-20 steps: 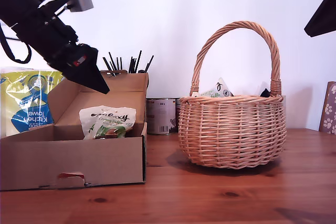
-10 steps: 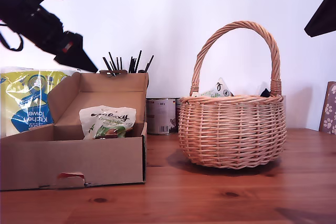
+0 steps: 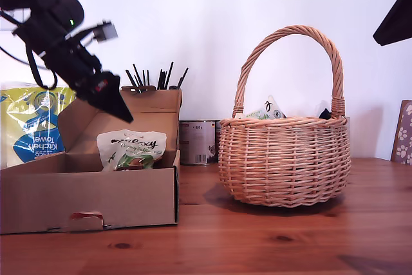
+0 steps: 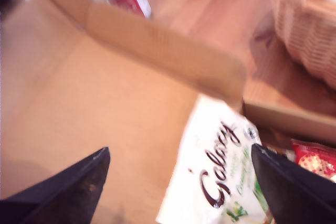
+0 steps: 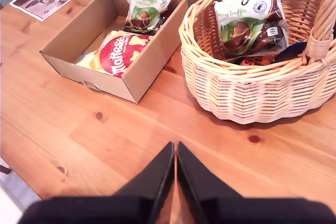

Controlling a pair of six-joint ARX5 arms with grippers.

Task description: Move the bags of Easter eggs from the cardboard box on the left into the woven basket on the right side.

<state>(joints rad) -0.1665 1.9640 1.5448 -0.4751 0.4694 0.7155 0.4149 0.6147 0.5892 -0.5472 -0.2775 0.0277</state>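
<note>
My first pincer [image 3: 122,113] has dropped back down from half a second ago and now hangs, jaws spread wide and empty, over the plain brown cardboard box [image 3: 90,201]. A cream-and-green glossy sweet pouch [image 3: 132,149] and, blurred, what seems a red-and-orange pouch [image 5: 119,52] lie inside it. My second pincer [image 5: 175,153] is closed above the wooden worktop [image 3: 270,243]; another cream-and-green pouch [image 5: 247,17] sits in the round tan wicker basket [image 3: 286,159].

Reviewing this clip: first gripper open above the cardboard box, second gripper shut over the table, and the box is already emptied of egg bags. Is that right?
Not quite. The cardboard box is not emptied: the second wrist view shows a cream-and-green bag and a red-and-orange bag lying in it. The rest holds: my first gripper is open above the box, and my second gripper is shut over the table.
</note>
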